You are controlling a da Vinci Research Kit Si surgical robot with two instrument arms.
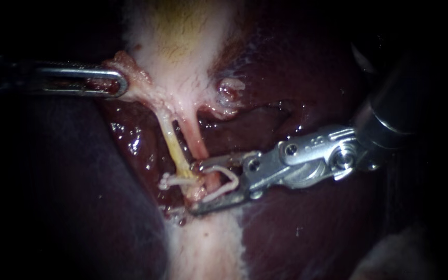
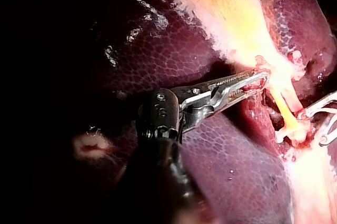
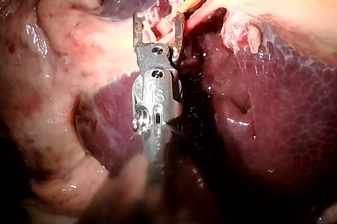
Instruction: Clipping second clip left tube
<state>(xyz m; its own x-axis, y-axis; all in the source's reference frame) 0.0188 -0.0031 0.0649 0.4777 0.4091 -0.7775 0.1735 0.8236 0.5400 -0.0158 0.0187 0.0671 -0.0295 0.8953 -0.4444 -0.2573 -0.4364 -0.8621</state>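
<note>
The pale gallbladder [image 1: 182, 41] narrows into two tubes: the yellow left tube [image 1: 175, 150] and the pink right tube [image 1: 198, 142]. A white clip [image 1: 169, 181] sits across the left tube low down. My right instrument [image 1: 195, 187] stands with its jaws wide apart, an open white clip [image 1: 229, 179] seated between them. The jaws straddle the right tube, their tips at the left tube just beside the placed clip. My left instrument [image 1: 123, 83] is shut on the tissue at the gallbladder's neck [image 1: 138, 85]. The left wrist view shows that hold [image 2: 260, 79].
Dark wet liver [image 1: 312, 233] lies on both sides of the tubes. A ragged stump of pale tissue [image 1: 229, 91] sits right of the neck. A pale band of tissue [image 1: 203, 249] runs down below the tubes. The right wrist view shows pink fatty tissue [image 3: 58, 77] beside the shaft.
</note>
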